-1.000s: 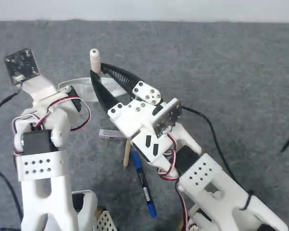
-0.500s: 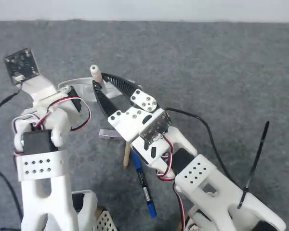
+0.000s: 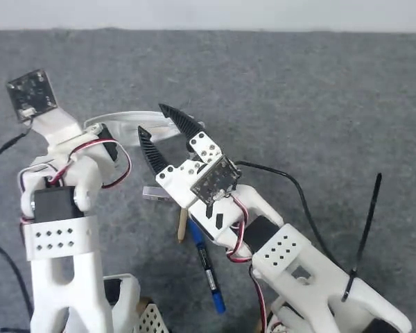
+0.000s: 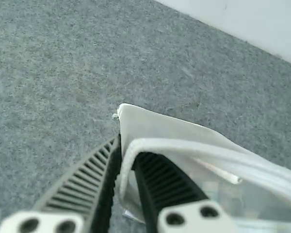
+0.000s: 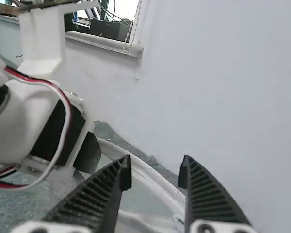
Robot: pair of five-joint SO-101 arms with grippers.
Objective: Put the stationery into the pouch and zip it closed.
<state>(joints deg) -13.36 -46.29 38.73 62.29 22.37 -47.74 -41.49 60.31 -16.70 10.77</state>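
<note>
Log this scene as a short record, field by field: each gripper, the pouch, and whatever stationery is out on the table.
left gripper: shut on the pouch rim
right gripper: open, empty, just above the pouch
pouch: mouth looks open, not zipped
pen: blue, lying on the table, top end under the right arm
wooden stick: on the table beside the pen
small clear piece: flat on the table, cannot tell what it is
left to do: pen and stick lie outside the pouch

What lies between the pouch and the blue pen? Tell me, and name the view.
In the high view, a small clear flat piece and a thin wooden stick lie between the pouch and the blue pen.
</note>
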